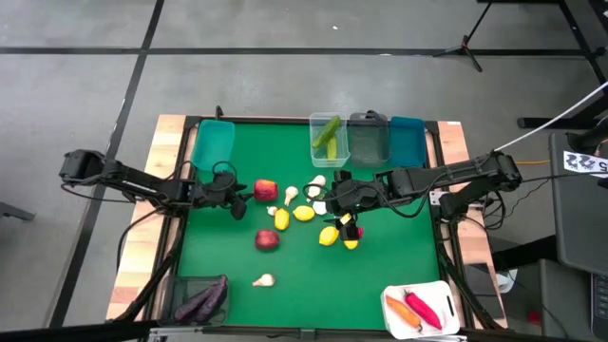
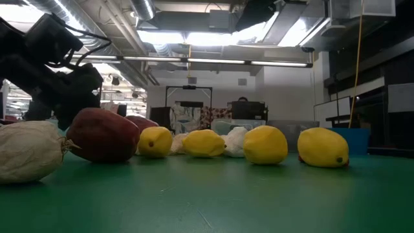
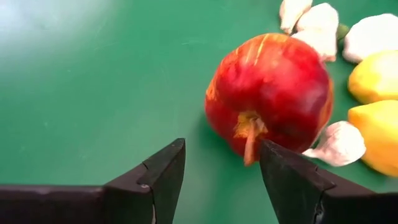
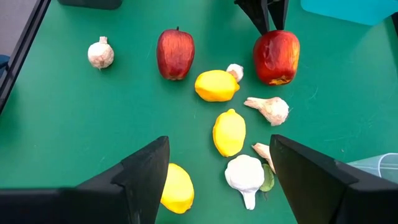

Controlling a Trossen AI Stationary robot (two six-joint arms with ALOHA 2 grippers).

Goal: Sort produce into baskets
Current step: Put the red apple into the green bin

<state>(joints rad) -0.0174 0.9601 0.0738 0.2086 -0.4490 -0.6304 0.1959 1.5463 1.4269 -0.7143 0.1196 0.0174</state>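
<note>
My left gripper (image 1: pixel 236 196) is open, low over the green mat, its fingertips just short of a red apple (image 1: pixel 266 190) that lies on its side, stem toward the gripper (image 3: pixel 249 134). I cannot tell whether a finger touches it. My right gripper (image 1: pixel 334 201) is open and empty above a cluster of yellow lemons (image 4: pixel 229 132) and white garlic bulbs (image 4: pixel 245 174). A second apple (image 1: pixel 268 240) and a lone garlic bulb (image 1: pixel 263 280) lie nearer the front. The clear basket (image 1: pixel 328 138) holds green cucumbers.
Teal baskets (image 1: pixel 212 142) (image 1: pixel 408 141) and a dark grey one (image 1: pixel 369 138) stand along the far edge. A dark grey basket with eggplants (image 1: pixel 201 299) is front left. A white one with carrot and peppers (image 1: pixel 418 309) is front right. Bare mat lies front centre.
</note>
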